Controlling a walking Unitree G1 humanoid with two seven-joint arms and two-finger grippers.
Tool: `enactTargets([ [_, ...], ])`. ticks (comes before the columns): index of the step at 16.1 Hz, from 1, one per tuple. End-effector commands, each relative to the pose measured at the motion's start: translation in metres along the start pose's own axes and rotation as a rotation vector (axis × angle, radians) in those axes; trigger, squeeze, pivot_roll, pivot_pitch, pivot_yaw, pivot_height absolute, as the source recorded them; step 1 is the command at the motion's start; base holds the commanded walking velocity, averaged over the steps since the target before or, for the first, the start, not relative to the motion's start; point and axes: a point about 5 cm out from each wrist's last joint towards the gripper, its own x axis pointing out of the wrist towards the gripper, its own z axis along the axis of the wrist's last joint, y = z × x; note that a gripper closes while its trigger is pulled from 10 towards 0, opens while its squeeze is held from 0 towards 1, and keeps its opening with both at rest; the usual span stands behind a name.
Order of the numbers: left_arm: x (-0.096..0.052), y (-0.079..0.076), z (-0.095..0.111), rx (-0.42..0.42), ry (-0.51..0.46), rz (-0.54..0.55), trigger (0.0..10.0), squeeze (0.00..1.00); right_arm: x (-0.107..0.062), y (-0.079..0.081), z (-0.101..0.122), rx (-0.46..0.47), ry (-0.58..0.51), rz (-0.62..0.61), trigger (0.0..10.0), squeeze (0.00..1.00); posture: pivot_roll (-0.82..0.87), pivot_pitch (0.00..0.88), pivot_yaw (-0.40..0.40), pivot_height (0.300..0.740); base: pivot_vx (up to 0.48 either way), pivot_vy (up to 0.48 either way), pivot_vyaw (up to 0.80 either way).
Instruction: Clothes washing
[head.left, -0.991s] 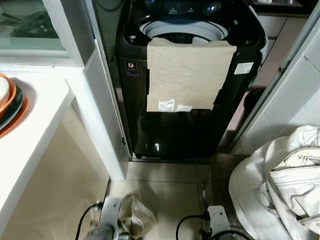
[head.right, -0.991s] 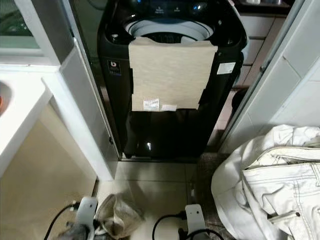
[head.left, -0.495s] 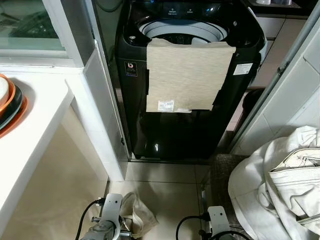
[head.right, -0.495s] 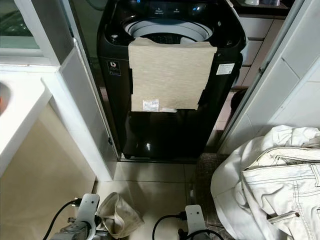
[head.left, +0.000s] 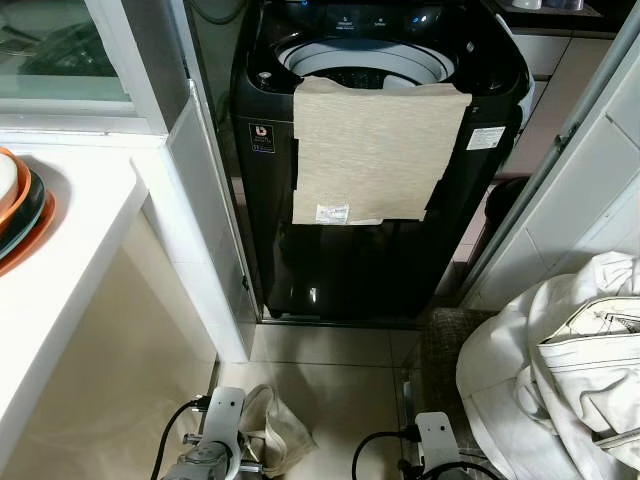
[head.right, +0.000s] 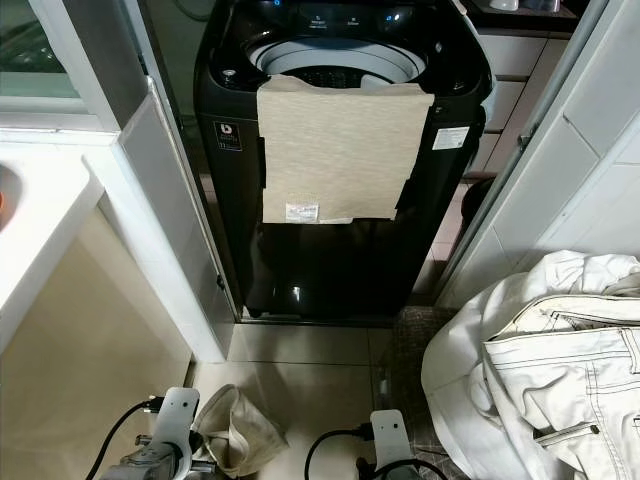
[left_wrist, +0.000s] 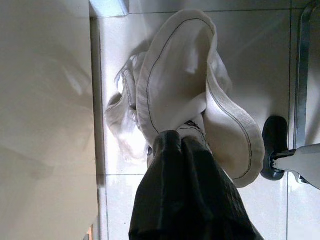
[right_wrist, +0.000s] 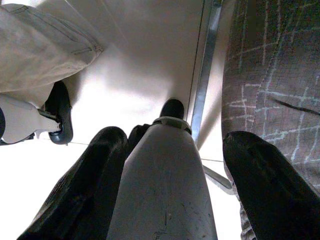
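Observation:
A black top-loading washing machine (head.left: 380, 250) stands ahead with its lid up and the pale drum (head.left: 365, 62) showing. A beige cloth (head.left: 375, 150) hangs over its front edge. My left gripper (left_wrist: 175, 139) is low by the floor, shut on a crumpled off-white garment (left_wrist: 175, 85) that dangles just above the tiles; the same garment (head.left: 275, 432) shows beside my left arm (head.left: 222, 420). My right gripper (right_wrist: 175, 135) hangs low and open, holding nothing, with my own grey leg seen between its fingers (right_wrist: 85, 185).
A heap of white clothes and pale jeans (head.left: 565, 370) lies at the right. A white counter (head.left: 70, 250) with orange and dark dishes (head.left: 15, 210) is at the left. A dark patterned seat stands under the clothes, between white tiled walls.
A second ago the garment hung more bunched by my left arm; the arm has since shifted slightly and the cloth settled. The camera has kept still.

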Motion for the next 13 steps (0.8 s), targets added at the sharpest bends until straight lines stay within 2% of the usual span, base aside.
enactTargets([
  [1,0.0,0.001,0.0,-0.003,0.005,0.01,10.0,0.0,-0.001,0.0,-0.008,0.002,0.035,0.007,10.0,0.0,0.01,0.03,0.024,0.74,0.0,0.0,0.0],
  [2,0.0,0.001,0.0,-0.003,0.005,0.01,10.0,0.0,-0.001,0.0,-0.008,0.002,0.035,0.007,10.0,0.0,0.01,0.03,0.024,0.74,0.0,0.0,0.0],
  [4,-0.002,0.004,-0.007,-0.002,-0.026,0.0,10.0,0.0,-0.001,-0.007,-0.001,0.067,-0.021,-0.01,10.0,0.0,-0.01,0.01,0.04,0.74,0.0,0.0,0.0],
  [9,-0.001,0.004,-0.004,0.004,-0.026,0.002,10.0,0.0,-0.001,-0.006,-0.003,0.057,-0.018,-0.002,10.0,0.0,-0.01,0.01,0.043,0.74,0.0,0.0,0.0],
  [10,-0.001,0.004,0.0,0.005,-0.039,0.002,10.0,0.0,-0.001,-0.006,-0.002,0.058,-0.029,-0.001,10.0,0.0,-0.01,0.009,0.041,0.74,0.0,0.0,0.0],
  [13,-0.001,0.007,0.022,-0.06,-0.143,0.012,10.0,0.0,-0.001,-0.006,0.007,0.096,-0.081,0.008,10.0,0.0,-0.01,0.009,0.036,0.74,0.0,0.0,0.0],
])
